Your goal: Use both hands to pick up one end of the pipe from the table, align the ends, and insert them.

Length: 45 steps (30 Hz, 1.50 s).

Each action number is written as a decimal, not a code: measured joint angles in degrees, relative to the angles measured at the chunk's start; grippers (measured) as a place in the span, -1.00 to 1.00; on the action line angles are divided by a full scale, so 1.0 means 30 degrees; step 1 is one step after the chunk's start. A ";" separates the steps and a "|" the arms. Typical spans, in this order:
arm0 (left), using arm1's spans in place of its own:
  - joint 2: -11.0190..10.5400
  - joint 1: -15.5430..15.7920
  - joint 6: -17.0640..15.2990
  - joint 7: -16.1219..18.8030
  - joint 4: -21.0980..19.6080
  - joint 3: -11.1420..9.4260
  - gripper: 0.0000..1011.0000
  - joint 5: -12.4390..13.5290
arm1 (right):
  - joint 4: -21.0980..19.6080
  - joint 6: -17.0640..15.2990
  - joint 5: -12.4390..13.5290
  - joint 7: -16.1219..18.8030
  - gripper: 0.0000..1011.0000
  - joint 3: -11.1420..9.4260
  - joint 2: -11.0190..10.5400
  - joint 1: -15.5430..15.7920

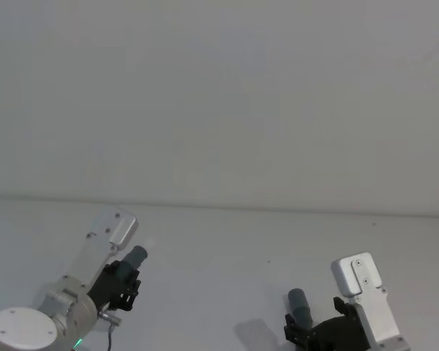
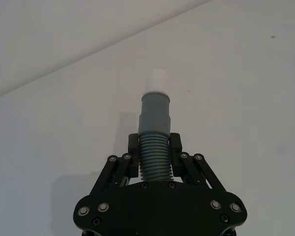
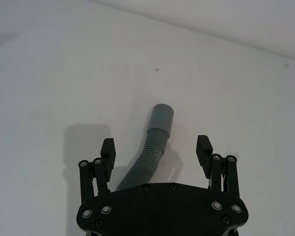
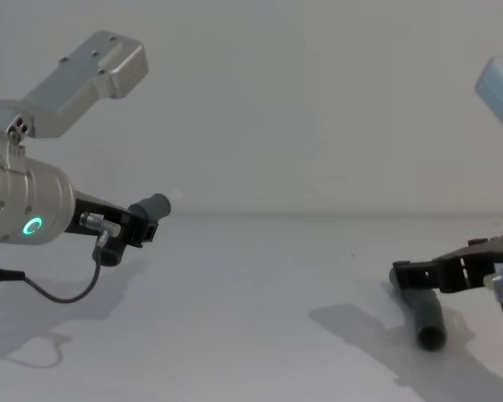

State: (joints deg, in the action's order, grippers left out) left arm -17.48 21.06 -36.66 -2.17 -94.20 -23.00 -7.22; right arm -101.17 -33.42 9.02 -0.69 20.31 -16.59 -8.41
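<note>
Item 1, left claw (image 2: pixel 154 142): clamped on the corrugated body of the tipped pipe piece (image 2: pixel 155 162), just behind its smooth grey cuff. It was held clear above the counter (image 1: pixel 241 248) at the robot's left. The white tip (image 2: pixel 157 78) pointed forward, away from the palm.

Item 2, right claw (image 3: pixel 156 147): fingers wide apart and low over the counter at the robot's right, straddling the socket pipe piece (image 3: pixel 147 157) without touching it. By the chest view that piece appeared to lie on the counter. Its body curved back under the palm, and its plain socket cuff (image 3: pixel 162 115) lay ahead of the fingertips.

Item 3, condition: one end lifted, the other not yet gripped. The two cuffs were well apart and not facing each other.

Item 4, hazards, as judged:
- Closing on the soft ribbed body behind the socket cuff could let the cuff droop or swing, spoiling the alignment.
- The piece's curve might make it roll or skid as one finger met it before the other.
- A descent too deep would press the fingertips into the counter.
- During insertion, a push along the pipe could compress the ribs in either grip, so the white tip might jam on the socket rim
</note>
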 joint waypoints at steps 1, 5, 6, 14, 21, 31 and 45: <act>0.0000 0.0000 0.0000 -0.0001 0.0000 -0.0001 -0.35 0.0000 | 0.0156 0.0090 -0.0082 -0.0028 0.98 0.0036 0.0018 -0.0051; -0.0001 0.0000 -0.0001 0.0000 0.0000 -0.0001 -0.35 0.0000 | 0.0818 0.0537 -0.0500 -0.0208 0.98 0.0256 0.0150 -0.0354; -0.0001 0.0000 -0.0001 0.0000 0.0000 -0.0001 -0.35 0.0000 | 0.0874 0.0593 -0.0557 -0.0236 0.98 0.0273 0.0170 -0.0394; -0.0001 0.0000 -0.0001 0.0000 0.0000 0.0000 -0.35 0.0000 | 0.1592 0.0786 -0.0983 -0.0490 0.98 0.0430 0.0525 -0.0722; 0.0000 -0.0001 -0.0001 0.0000 0.0000 -0.0001 -0.35 0.0000 | 0.1771 0.0447 -0.1116 -0.0666 0.98 0.0432 0.0866 -0.0854; 0.0000 0.0000 -0.0002 0.0000 0.0000 -0.0001 -0.35 0.0000 | 0.1874 -0.0346 -0.1243 -0.0887 0.98 0.0359 0.1320 -0.1016; 0.0000 -0.0001 -0.0002 -0.0001 0.0001 -0.0001 -0.35 0.0000 | 0.1932 -0.2376 -0.1262 -0.1210 0.98 0.0050 0.2124 -0.1305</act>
State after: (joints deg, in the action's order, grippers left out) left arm -17.48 21.06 -36.67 -2.17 -94.20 -23.00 -7.22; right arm -95.38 -40.55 5.23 -4.32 20.45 -10.22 -12.32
